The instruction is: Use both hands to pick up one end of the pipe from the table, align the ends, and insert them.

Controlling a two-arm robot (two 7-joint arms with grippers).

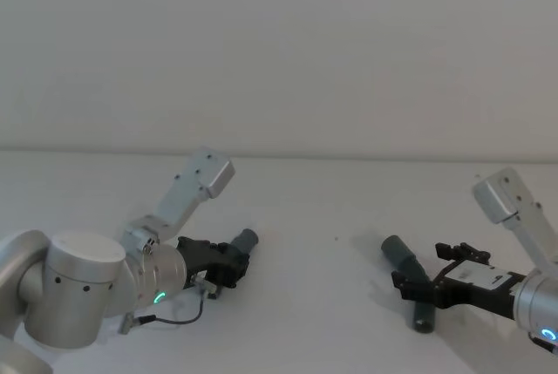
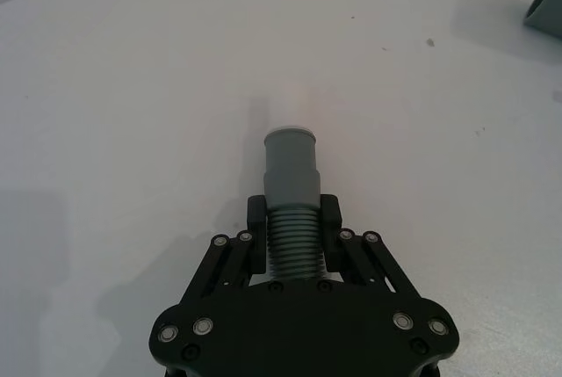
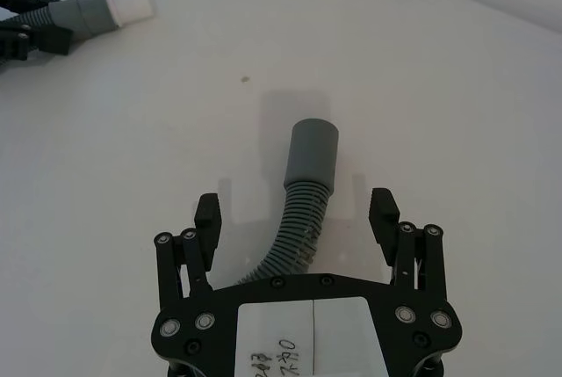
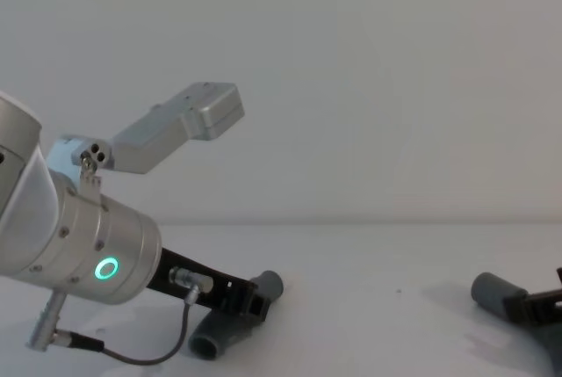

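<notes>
The left hand (image 2: 292, 212) clamps its pipe (image 2: 290, 243) behind the cuff (image 2: 291, 166). The right hand (image 3: 294, 208), spread astride the other pipe (image 3: 292, 238), should close just behind that cuff (image 3: 312, 153).

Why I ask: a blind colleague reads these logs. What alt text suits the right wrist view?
The right gripper, jaws open, straddles a dark grey ribbed hose piece lying on the white table, its smooth cuff pointing away. Farther off, the left gripper holds the other hose piece, white-tipped.
</notes>
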